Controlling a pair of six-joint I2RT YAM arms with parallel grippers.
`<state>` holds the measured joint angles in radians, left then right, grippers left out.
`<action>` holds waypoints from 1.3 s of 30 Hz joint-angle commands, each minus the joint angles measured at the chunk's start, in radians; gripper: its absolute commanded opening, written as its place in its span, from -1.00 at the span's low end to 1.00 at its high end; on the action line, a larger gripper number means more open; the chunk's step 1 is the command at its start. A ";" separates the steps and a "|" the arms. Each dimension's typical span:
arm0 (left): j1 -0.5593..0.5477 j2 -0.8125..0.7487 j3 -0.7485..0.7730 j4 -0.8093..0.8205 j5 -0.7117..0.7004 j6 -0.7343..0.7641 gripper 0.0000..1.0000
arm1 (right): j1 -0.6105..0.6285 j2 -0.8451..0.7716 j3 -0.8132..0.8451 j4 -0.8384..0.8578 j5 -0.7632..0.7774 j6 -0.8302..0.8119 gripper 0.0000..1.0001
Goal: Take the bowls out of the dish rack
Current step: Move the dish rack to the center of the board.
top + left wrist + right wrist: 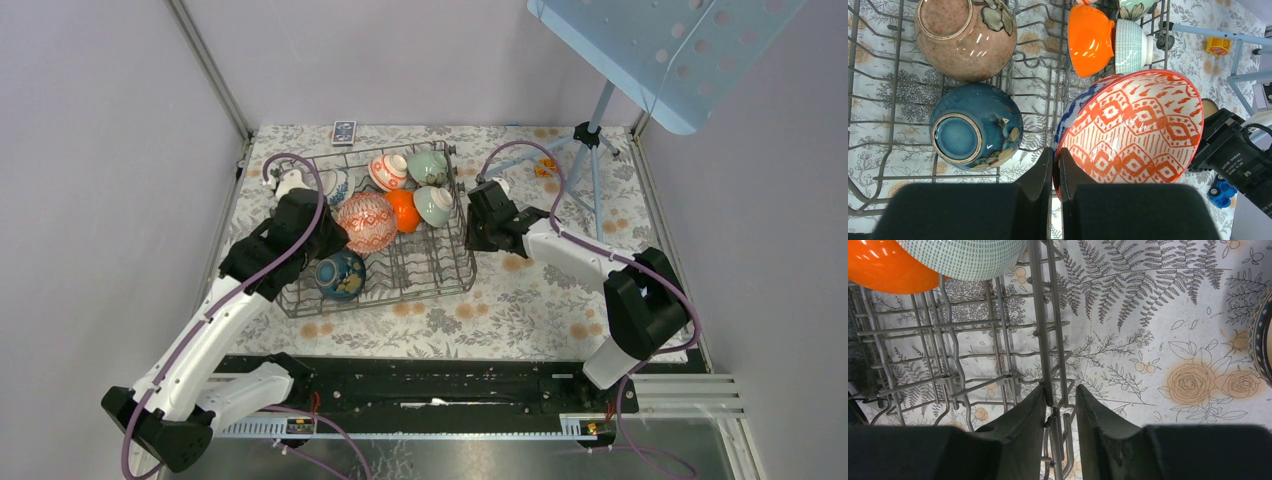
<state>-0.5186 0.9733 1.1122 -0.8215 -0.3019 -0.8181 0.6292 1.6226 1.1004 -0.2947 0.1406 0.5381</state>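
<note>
The grey wire dish rack (440,272) sits mid-table with several bowls in it. My left gripper (1056,159) is shut on the rim of an orange-and-white patterned bowl (1138,130), which is tilted on edge over the rack's middle (366,222). Beside it lie a dark blue bowl (975,132), a speckled pink bowl (965,37), an orange bowl (1089,37) and a pale green ribbed bowl (1129,45). My right gripper (1060,395) straddles the rack's right wall wire (1040,330). Its left finger touches the wire and a gap shows on the right.
A tripod stand (590,140) carrying a blue perforated panel stands at the back right. A small blue-and-white deck of cards lies behind the rack. The edge of a dark-rimmed bowl (1260,335) shows on the floral cloth to the right of the rack.
</note>
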 commanded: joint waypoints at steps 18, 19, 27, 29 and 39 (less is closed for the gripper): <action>0.004 0.052 0.147 0.073 -0.024 0.035 -1.00 | -0.024 -0.156 -0.105 -0.072 -0.028 -0.104 -1.00; 0.005 0.054 0.152 0.073 -0.027 0.038 -1.00 | -0.024 -0.168 -0.110 -0.079 -0.030 -0.110 -1.00; 0.033 0.088 0.194 0.065 -0.043 0.054 -1.00 | -0.023 -0.257 -0.166 -0.126 -0.071 -0.135 -1.00; 0.051 0.102 0.200 0.065 -0.036 0.053 -1.00 | -0.024 -0.274 -0.180 -0.130 -0.083 -0.142 -1.00; 0.370 0.250 0.304 0.114 0.177 0.009 -1.00 | -0.024 -0.310 -0.143 -0.134 -0.176 -0.108 0.43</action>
<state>-0.2596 1.1667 1.3117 -0.8120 -0.2359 -0.7719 0.6094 1.3708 0.9054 -0.3794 0.0395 0.4377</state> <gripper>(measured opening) 0.067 0.548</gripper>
